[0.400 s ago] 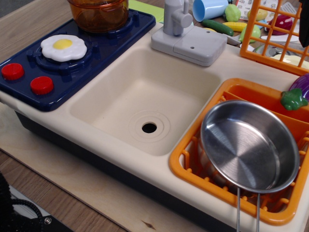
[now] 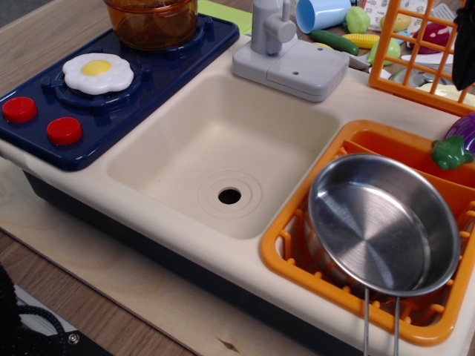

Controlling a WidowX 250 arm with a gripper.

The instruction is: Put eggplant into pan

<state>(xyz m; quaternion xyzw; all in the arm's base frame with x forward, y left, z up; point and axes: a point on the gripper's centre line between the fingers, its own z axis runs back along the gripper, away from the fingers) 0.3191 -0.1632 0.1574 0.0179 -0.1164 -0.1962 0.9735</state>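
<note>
1. The gripper shows only as a dark sliver at the right edge, high over the orange crate. Its jaws are cut off by the frame; whether they stand apart or together cannot be told.
2. The eggplant lies at the far right, on the back rim of the orange dish rack, green cap toward the pan, body partly out of frame. It rests free, nothing holding it.
3. The pan sits tilted in the rack, propped on the rack's ribs, mouth open upward, wire handle toward the viewer. It is empty.
4. Eggplant and pan are near but not touching; a rack divider lies between them.
5. Judgement: the grasp is not yet made. The approach from above looks open, though the crate stands close behind the eggplant.
6. Judgement: the pan's wide mouth leaves ample room for the drop; its tilt could let the eggplant roll to the low side.
</note>
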